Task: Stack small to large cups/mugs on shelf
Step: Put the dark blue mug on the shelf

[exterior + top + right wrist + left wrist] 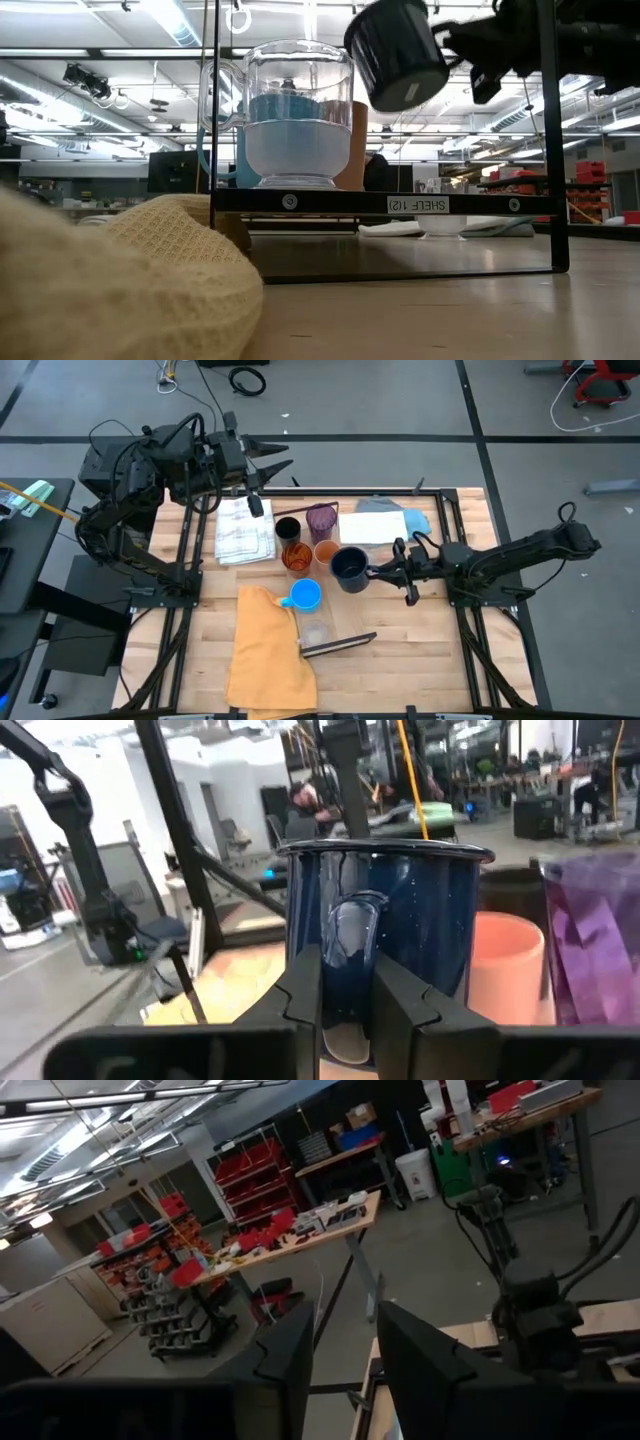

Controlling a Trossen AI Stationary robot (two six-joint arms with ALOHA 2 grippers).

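Two arms show in the high view: the left gripper (272, 460) waits off the table's far-left corner, while the right gripper (385, 572) reaches in from the right and holds the dark navy mug (349, 567) near the table's middle. Six more cups can be counted there: a black cup (287, 529), a purple tumbler (321, 518), an orange tumbler (294, 558), a peach cup (326, 551), a bright blue mug (304, 595) and a clear cup (317, 632), the last by the mustard-yellow cloth (262, 650); one checked cloth (244, 529) lies far left. Only the low view shows height: the navy mug (398, 53) hangs tilted in the air above the shelf (384, 203), apart from it, while one clear cup (297, 112) stands on the shelf's bar with blue behind it. Left wrist view: the left fingers (289, 1356) stand a little apart with nothing between them, the room beyond. Right wrist view alone shows the grip: the right fingers (307, 992) are closed on the mug's handle (350, 960); its speckled navy enamel wall (420, 920) is glossy with a dark rim, the peach cup (505, 970) and purple tumbler (595, 935) just beside it
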